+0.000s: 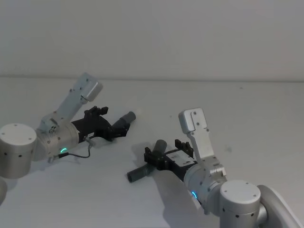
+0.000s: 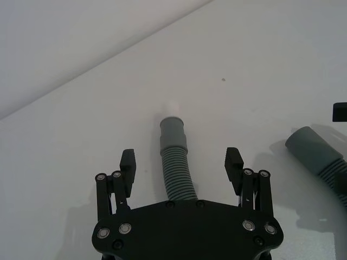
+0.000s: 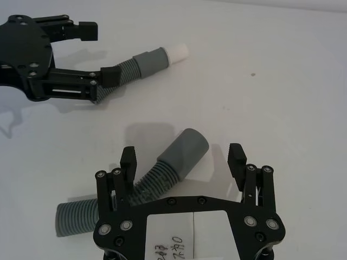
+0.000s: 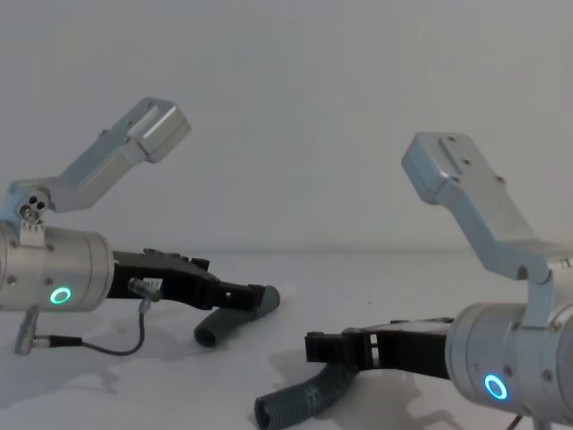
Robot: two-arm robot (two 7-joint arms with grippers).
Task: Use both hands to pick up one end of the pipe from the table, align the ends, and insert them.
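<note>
1. The left pincer hangs low over the white counter, spread wide. Its fingers straddle the left hose piece; in the left wrist view both pads stand clear of the ribbing; it has hold of nothing.
2. The left hose piece lies on the counter, in the head view at about 10 o'clock from the other piece. Its left cuff points toward 1 o'clock, away from the wrist; a white tip pokes out of the cuff's mouth.
3. The right pincer is likewise wide open and grips nothing. The right cuff sits between its fingertips, touching neither; the ribbed tail passes behind one finger in the right wrist view and, in the head view, runs off toward 8 o'clock.
4. The right hose piece is bent and rests on the counter. Its cuff aims at roughly 1 o'clock in the head view; the two cuffs are well apart and not in line.
5. The left arm reaches in from 9 o'clock and the right arm from 5 o'clock; in the chest view a green-blue ring glows on each.
</note>
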